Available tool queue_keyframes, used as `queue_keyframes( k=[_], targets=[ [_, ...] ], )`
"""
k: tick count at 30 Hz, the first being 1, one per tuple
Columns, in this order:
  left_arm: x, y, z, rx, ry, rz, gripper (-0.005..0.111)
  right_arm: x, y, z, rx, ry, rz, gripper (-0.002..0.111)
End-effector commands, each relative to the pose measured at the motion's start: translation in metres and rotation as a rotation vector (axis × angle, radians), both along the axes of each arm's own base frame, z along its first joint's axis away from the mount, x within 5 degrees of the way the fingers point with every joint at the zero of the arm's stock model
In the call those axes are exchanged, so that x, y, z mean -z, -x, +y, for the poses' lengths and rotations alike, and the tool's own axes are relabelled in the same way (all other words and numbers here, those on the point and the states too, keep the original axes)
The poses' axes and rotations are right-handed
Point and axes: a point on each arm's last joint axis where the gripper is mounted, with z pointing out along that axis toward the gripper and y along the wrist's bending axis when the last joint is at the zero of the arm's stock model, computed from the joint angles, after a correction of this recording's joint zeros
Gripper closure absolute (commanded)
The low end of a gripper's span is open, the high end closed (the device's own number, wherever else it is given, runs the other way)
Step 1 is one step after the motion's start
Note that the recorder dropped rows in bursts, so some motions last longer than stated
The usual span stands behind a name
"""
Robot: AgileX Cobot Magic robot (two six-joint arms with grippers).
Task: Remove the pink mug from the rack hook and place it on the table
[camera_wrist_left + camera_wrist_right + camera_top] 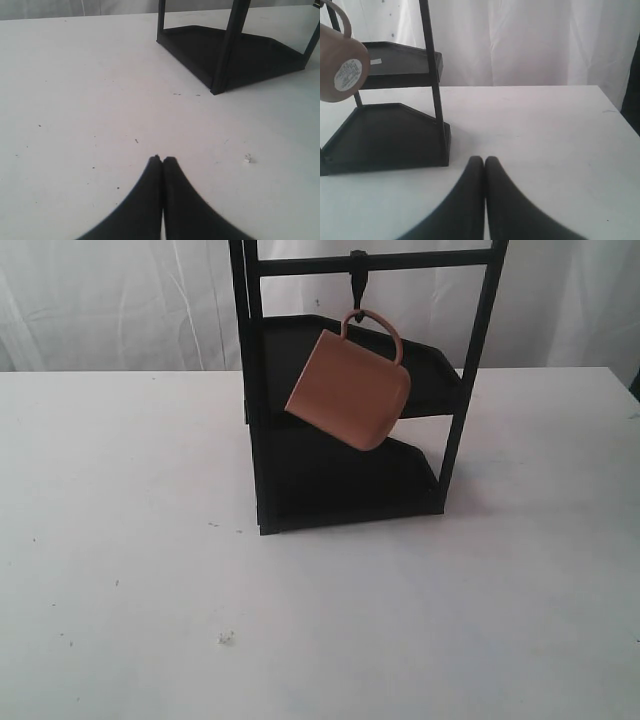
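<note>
Hanging tilted off hook [358,285] by its handle: mug [348,390], clear above table [120,540]. Left gripper [162,160], right gripper [484,160] both pinched closed, empty. Base turned toward right gripper, up ahead; likely nearer.

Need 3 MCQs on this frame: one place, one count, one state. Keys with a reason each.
1. Where is the pink mug? A in a drawer; B hanging on the rack hook; C on the floor.
2. How many shelves has the black rack? A two; B four; C five.
3. The right gripper is: A wide open; B clamped on the mug; C shut, empty.
Key: 1 B, its handle loops over the hook. 2 A, one upper and one lower shelf show. 3 C, the fingertips meet with nothing between them.
</note>
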Motion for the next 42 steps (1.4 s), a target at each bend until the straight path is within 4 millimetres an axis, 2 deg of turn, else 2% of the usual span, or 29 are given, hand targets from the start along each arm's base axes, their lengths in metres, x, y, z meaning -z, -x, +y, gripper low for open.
queue_keyframes(
  k=[1,8,13,20,22,23,24,26,29,32,34,36,40,42],
  targets=[
    [0.001,0.000,0.000,-0.004,0.006,0.000,0.107,0.001,-0.001,-0.001,0.004,0.021,-0.017,0.108],
    [-0.002,0.000,-0.001,-0.031,0.154,0.008,0.107,0.001,-0.001,-0.001,0.003,0.021,-0.016,0.108],
    [-0.011,-0.002,0.000,-0.057,0.245,-0.070,0.107,0.001,-0.001,0.000,0.003,0.015,-0.015,0.108],
    [-0.022,-0.003,0.001,-0.111,0.543,-0.059,0.107,0.001,-0.001,0.000,0.003,0.015,-0.015,0.108],
    [-0.043,0.003,0.000,-0.088,0.521,-0.045,0.107,0.001,-0.001,0.000,0.003,0.015,-0.015,0.108],
    [-0.062,0.009,0.000,-0.061,0.468,-0.049,0.107,0.001,-0.001,0.000,0.003,0.015,-0.015,0.108],
    [-0.072,0.014,0.000,-0.046,0.437,-0.043,0.107,0.001,-0.001,0.000,0.003,0.015,-0.015,0.108],
    [-0.096,0.031,-0.001,0.002,0.351,0.023,0.107,0.001,-0.001,0.000,0.003,0.015,-0.015,0.108],
    [-0.131,0.041,-0.016,0.216,0.180,0.180,0.107,0.001,-0.001,0.000,0.003,0.015,-0.015,0.108],
    [-0.155,0.027,-0.035,0.472,0.024,0.281,0.107,0.001,-0.001,0.000,0.003,0.015,-0.015,0.108],
    [-0.161,0.012,-0.039,0.502,-0.028,0.298,0.107,0.001,-0.001,0.000,0.003,0.015,-0.015,0.108],
    [-0.160,-0.010,-0.045,0.533,-0.052,0.301,0.107,0.001,-0.001,0.000,0.003,0.015,-0.015,0.108],
    [-0.156,-0.040,-0.057,0.624,-0.092,0.280,0.107,0.001,-0.001,0.000,0.003,0.015,-0.015,0.108],
    [-0.154,-0.060,-0.063,0.636,-0.064,0.263,0.107,0.001,-0.001,0.000,0.003,0.015,-0.015,0.108]
  ],
)
